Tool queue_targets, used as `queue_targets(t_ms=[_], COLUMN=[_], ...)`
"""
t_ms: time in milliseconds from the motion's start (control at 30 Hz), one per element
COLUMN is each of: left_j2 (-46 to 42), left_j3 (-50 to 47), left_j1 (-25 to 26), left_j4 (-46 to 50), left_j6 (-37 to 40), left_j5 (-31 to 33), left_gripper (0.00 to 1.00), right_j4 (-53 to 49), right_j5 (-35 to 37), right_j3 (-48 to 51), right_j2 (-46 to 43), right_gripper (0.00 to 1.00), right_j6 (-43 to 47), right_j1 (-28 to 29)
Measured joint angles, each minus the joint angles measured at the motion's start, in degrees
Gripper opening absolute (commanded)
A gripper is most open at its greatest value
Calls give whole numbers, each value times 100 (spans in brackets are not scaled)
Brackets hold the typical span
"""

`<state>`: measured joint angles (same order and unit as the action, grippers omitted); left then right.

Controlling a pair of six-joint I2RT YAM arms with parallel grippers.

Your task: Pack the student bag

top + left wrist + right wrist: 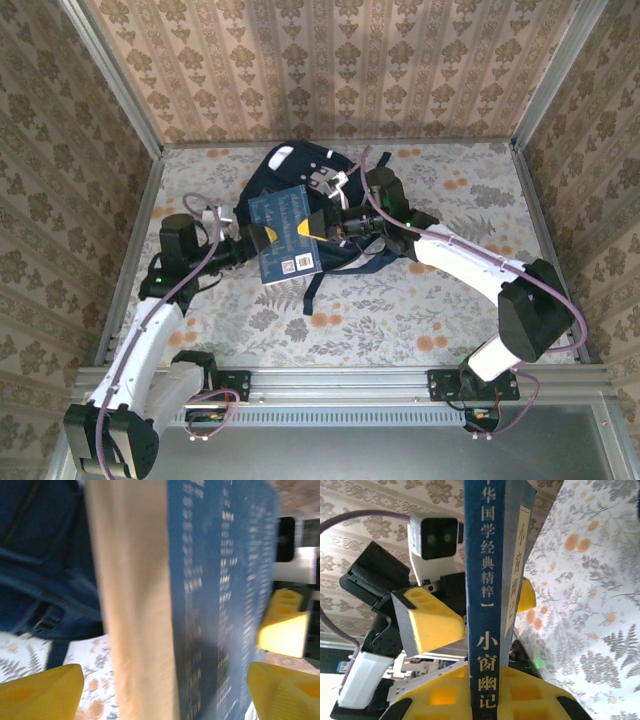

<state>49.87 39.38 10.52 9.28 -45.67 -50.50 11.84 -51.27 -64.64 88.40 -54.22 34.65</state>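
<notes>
Floral tabletop with student bag at far centre, behind raised book. Book clamped in right gripper, left gripper spread apart around it. Book not yet inside; packing judged barely begun.

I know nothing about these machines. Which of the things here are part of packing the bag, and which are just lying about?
Part of the job:
student bag
blue book, lifted in front of the bag

Just surroundings:
flowered table cover
wallpapered walls
</notes>
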Motion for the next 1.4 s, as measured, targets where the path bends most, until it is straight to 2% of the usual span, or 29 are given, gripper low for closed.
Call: queue_targets(t_ms=[167,267,300,333,400,600,733,767,867,1000,1067,1133,1267,1400], left_j2=[181,208,205,205,205,199,236,251,304,304,295,275,162,81], left_j3=[203,181,157,138,87,-37,-39,-37,-24,-20,-20,-61,-369,-723], left_j1=[22,90,114,131,146,289,643,691,800,898,901,901,999,1495], left_j4=[-557,-892,-1067,-1248,-1558,-2400,-2804,-2850,-2844,-2704,-2719,-2905,-3604,-4140], left_j6=[-151,-363,-459,-557,-739,-1113,-1248,-1235,-1123,-1003,-1019,-1169,-1641,-1912], left_j5=[-560,-763,-833,-896,-992,-1132,-1165,-1143,-1047,-835,-570,-125,981,2295], left_gripper=[80,72,67,54,40,23,0,0,0,0,0,0,0,0], right_j4=[365,385,382,382,343,144,-63,-127,-352,-203,66,667,2159,2966], right_j5=[-227,-326,-343,-365,-380,-404,-409,-409,-293,269,549,885,1749,2765], right_j3=[138,140,140,140,140,267,343,356,387,730,1036,1510,2511,3003], right_j2=[-323,-544,-601,-651,-684,-824,-975,-1019,-1147,-1434,-1606,-1770,-1871,-1884], right_gripper=[0,0,0,0,0,0,0,7,36,52,56,67,79,87], right_j6=[-326,-343,-343,-341,-317,-212,-11,42,197,275,168,-186,-929,-1222], right_j1=[0,-4,-20,-35,-79,-249,-317,-343,-396,-420,-428,-426,-286,186])
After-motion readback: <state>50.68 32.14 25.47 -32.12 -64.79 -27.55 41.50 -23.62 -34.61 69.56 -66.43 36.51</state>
